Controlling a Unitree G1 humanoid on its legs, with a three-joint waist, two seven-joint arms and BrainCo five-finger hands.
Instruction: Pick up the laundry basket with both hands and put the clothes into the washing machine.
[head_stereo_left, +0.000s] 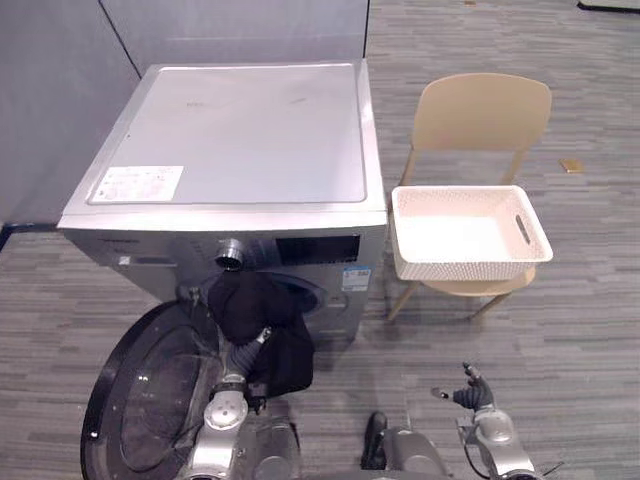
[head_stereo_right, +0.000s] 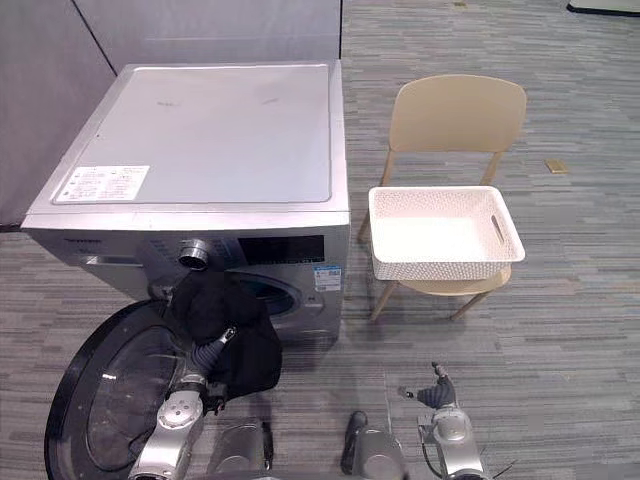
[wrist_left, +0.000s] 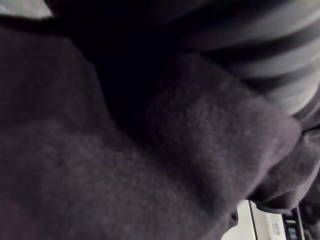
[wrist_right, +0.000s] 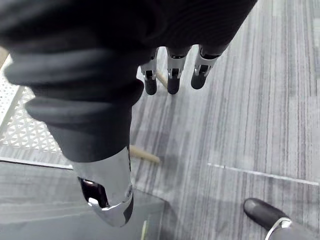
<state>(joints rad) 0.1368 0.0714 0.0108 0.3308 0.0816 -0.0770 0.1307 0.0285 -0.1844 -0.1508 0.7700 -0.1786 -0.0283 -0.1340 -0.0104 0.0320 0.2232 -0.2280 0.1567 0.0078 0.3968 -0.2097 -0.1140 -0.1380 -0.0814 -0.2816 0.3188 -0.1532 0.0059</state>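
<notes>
The front-loading washing machine (head_stereo_left: 240, 140) stands with its round glass door (head_stereo_left: 140, 400) swung wide open, low and towards the robot's left. Right of the machine is a beige chair (head_stereo_left: 485, 110), and on its seat sits the white laundry basket (head_stereo_left: 470, 262), which looks empty inside. The one piece of clothing in sight is a dark garment (head_stereo_left: 250, 305), bunched in front of the drum mouth (head_stereo_left: 305, 292) and covering most of it.

The main risk, as I judge it, is that the garment is not properly inside. A good part of it hangs down below the mouth, beside the open door. If it is let go here, it could slide out onto the door or the grey carpet (head_stereo_left: 560, 330). A trailing fold could also catch between the door and its seal when the door is closed. The other risk is the cloth itself: it is wrapped over part of the hand, so it may cling and be dragged back out when the arm pulls away.

The left hand (head_stereo_left: 263, 335) reaches up from below into the underside of the garment and is partly buried in it; the left wrist view shows dark fabric right against the camera. How it grips the cloth I cannot tell. The right hand (head_stereo_left: 470, 393) hangs low over the carpet, well apart from both garment and basket, its fingers (wrist_right: 172, 75) relaxed and nearly straight, holding nothing.
</notes>
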